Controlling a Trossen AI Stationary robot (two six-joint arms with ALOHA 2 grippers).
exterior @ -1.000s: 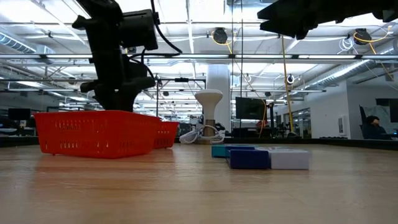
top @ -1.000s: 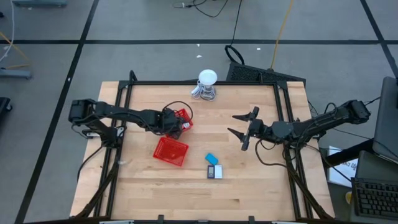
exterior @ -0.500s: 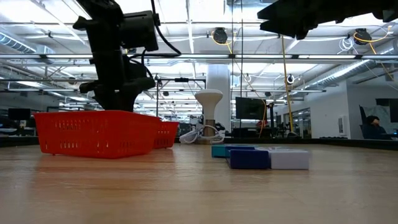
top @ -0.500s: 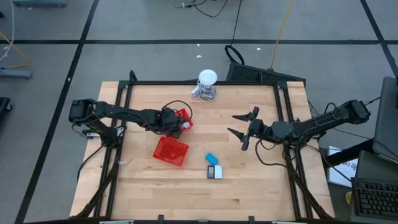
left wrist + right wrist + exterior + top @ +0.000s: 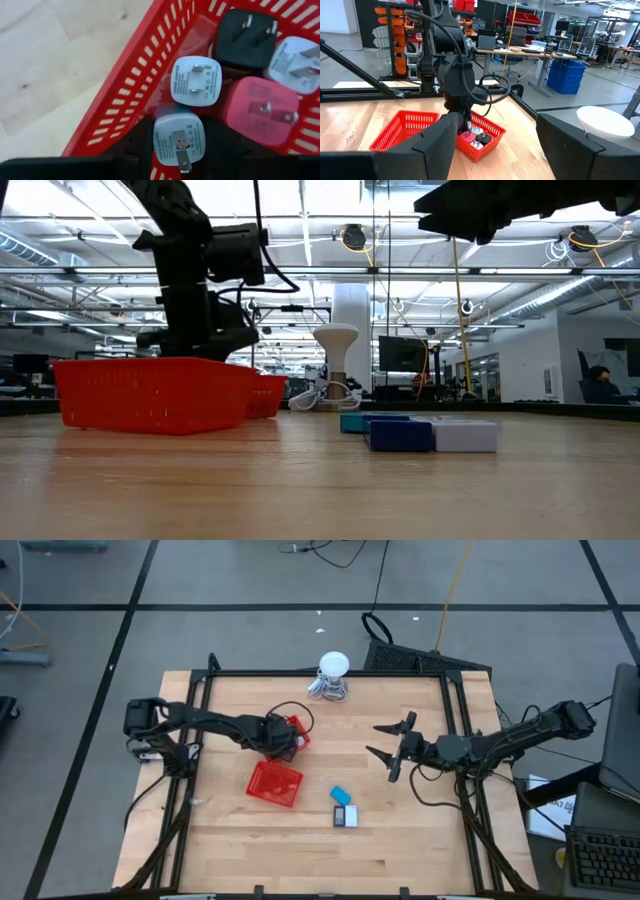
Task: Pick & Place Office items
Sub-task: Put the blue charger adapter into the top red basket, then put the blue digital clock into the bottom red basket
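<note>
The office items are small plug adapters. My left gripper [image 5: 281, 741] points down into the far red basket [image 5: 296, 727] and is shut on a white-and-teal adapter [image 5: 176, 131]. White [image 5: 194, 81], black [image 5: 245, 31] and pink [image 5: 260, 111] adapters lie on that basket's floor. A light blue piece [image 5: 341, 794] and a dark-and-white one [image 5: 345, 817] lie flat on the table. My right gripper [image 5: 376, 738] hangs open and level in the air at the right, holding nothing. My left gripper pinches the white-and-teal adapter by two opposite sides [image 5: 159, 136] between its two fingers. The fingers come from above, pointing steeply down, and the adapter's prong face is turned up. It sits just inside the basket's wall [image 5: 131, 95]. I cannot tell whether it rests on the floor.
A second red basket [image 5: 274, 783] stands nearer the front, beside the first. A white round-headed gadget [image 5: 333, 671] with a coiled cable stands at the far edge. Bare wood lies along the table's near side and between the two arms.
My left gripper has sunk a little toward the far basket and shifted slightly toward the table's right, still shut on the adapter.
</note>
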